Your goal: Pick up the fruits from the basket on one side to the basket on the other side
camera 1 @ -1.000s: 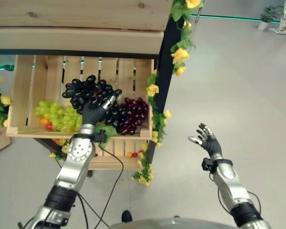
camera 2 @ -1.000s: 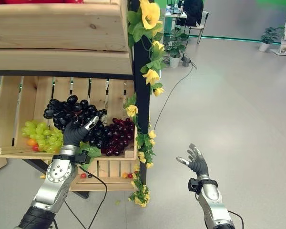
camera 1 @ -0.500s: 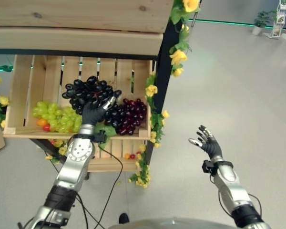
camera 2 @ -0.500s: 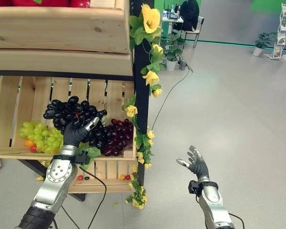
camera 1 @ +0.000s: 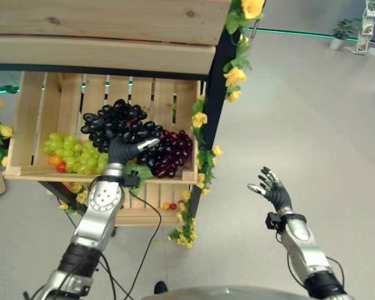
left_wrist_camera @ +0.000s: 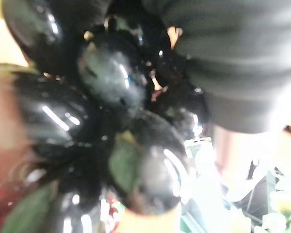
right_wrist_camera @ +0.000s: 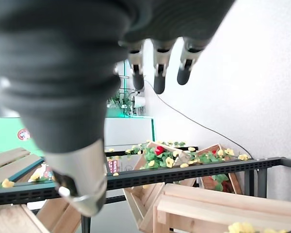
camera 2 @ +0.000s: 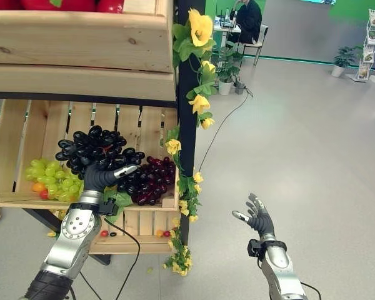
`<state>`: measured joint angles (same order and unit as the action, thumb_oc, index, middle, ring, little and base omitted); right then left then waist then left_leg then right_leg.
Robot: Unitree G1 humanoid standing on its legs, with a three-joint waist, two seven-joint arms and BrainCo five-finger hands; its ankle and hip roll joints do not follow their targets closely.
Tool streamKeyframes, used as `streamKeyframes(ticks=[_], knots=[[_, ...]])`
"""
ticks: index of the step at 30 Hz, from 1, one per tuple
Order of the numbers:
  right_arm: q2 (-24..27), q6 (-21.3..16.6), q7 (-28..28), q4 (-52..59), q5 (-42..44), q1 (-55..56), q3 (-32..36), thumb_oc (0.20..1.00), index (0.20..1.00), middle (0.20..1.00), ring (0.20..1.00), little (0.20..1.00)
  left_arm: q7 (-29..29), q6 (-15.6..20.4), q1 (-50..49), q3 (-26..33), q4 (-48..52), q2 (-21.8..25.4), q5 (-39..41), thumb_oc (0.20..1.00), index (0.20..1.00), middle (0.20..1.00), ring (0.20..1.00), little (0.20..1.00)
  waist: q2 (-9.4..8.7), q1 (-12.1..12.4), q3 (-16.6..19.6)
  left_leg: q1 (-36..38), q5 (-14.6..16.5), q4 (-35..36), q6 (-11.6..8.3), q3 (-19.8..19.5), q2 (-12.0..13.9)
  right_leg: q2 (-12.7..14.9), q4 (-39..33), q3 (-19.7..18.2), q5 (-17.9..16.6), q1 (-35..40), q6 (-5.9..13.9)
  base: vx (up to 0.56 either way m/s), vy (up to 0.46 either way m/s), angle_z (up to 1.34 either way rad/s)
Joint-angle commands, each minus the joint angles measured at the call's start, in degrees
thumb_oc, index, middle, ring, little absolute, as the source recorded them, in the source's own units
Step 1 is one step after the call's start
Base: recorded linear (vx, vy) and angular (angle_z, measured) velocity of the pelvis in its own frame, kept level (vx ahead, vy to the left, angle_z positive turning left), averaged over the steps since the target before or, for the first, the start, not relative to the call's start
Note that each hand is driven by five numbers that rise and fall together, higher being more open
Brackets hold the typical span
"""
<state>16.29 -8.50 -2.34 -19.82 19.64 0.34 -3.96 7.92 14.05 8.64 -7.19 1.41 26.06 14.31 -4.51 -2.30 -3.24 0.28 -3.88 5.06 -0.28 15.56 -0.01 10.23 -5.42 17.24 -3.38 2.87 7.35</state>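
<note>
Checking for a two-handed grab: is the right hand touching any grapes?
No: the right hand hangs open over bare floor, while the left hand is open at the black grapes.

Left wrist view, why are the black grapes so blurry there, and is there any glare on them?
In the left wrist view the black grapes sit right against the camera, so they are out of focus, with white streaks of glare on their skins and a washed-out bright patch behind. In the left eye view the same bunch is sharp, with the left hand spread open at it.
</note>
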Motion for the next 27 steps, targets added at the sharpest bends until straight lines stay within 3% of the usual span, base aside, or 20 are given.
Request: streamKeyframes(ticks=[1,5,11,15,19,21,24,27], knots=[[0.7,-1.6,-0.1,4.0,-1.6,-3.1,2.7,1.000,1.000,1.000,1.000,1.000,-1.2,-1.3,5.5,3.1,-3.4,-0.2,-4.6,1.000,1.000,1.000,1.000,1.000,1.04,-1.7,0.3,5.3,6.9,-1.7,-1.35,-3.5,-0.1,1.3,1.3,4.3,-2.5,-0.2,3.25,0.00,0.000,0.00],[1.0,-0.9,-0.1,3.9,-2.1,-3.3,3.1,1.000,1.000,1.000,1.000,1.000,-2.0,-3.4,6.0,3.4,-4.8,0.1,-4.4,1.000,1.000,1.000,1.000,1.000,1.24,-1.7,0.1,5.3,6.9,-1.8,-1.29,-3.6,-0.2,1.3,1.3,4.4,-2.4,0.0,3.20,0.00,0.000,0.00],[1.5,1.0,0.6,5.1,-2.6,-3.2,4.3,1.000,1.000,1.000,1.000,1.000,-5.9,-10.7,8.1,3.7,-9.7,1.4,-0.9,1.000,1.000,1.000,1.000,1.000,1.75,-1.7,-0.2,5.0,6.8,-2.1,-1.15,-4.0,-0.3,1.4,1.3,4.8,-2.3,0.2,3.07,0.00,-0.002,0.01],[1.5,2.6,1.6,5.7,-3.2,-2.7,4.8,1.000,1.000,1.000,1.000,1.000,-7.9,-15.3,8.2,3.3,-11.3,2.3,6.8,1.000,1.000,1.000,1.000,1.000,2.09,-1.6,-0.1,4.8,6.8,-2.2,-1.08,-4.3,-0.4,1.4,1.3,5.1,-2.2,0.4,3.04,0.00,-0.006,0.06],[1.5,3.6,2.2,6.4,-3.5,-2.5,4.6,1.000,1.000,1.000,1.000,1.000,-7.7,-17.6,9.3,2.4,-11.4,4.0,13.0,1.000,1.000,1.000,1.000,1.000,2.26,-1.7,0.0,4.7,6.7,-2.3,-1.04,-4.5,-0.5,1.4,1.3,5.3,-2.2,0.6,3.08,0.00,-0.008,0.04],[1.6,4.1,2.7,6.6,-3.6,-2.1,4.2,1.000,1.000,1.000,1.000,1.000,-8.2,-19.2,10.5,0.8,-11.4,7.6,17.3,1.000,1.000,1.000,1.000,1.000,2.40,-1.8,0.2,4.6,6.6,-2.4,-1.04,-4.6,-0.5,1.4,1.3,5.4,-2.2,0.6,3.15,0.00,-0.004,0.02],[1.7,4.3,3.1,6.8,-3.8,-1.7,3.7,1.000,1.000,1.000,1.000,1.000,-7.4,-20.2,12.4,0.2,-13.2,10.2,17.1,1.000,1.000,1.000,1.000,1.000,2.32,-1.8,0.2,4.5,6.5,-2.5,-1.10,-4.8,-0.6,1.4,1.4,5.5,-2.2,0.6,3.24,0.00,0.000,0.00],[2.2,4.2,3.5,6.1,-3.7,-1.2,3.2,1.000,1.000,1.000,1.000,1.000,-8.0,-22.1,17.6,-1.5,-20.3,15.9,16.5,1.000,1.000,1.000,1.000,1.000,2.54,-2.0,0.3,4.4,6.4,-2.4,-1.22,-4.9,-0.5,1.3,1.5,5.5,-2.2,0.6,3.41,-0.01,-0.009,0.05]])
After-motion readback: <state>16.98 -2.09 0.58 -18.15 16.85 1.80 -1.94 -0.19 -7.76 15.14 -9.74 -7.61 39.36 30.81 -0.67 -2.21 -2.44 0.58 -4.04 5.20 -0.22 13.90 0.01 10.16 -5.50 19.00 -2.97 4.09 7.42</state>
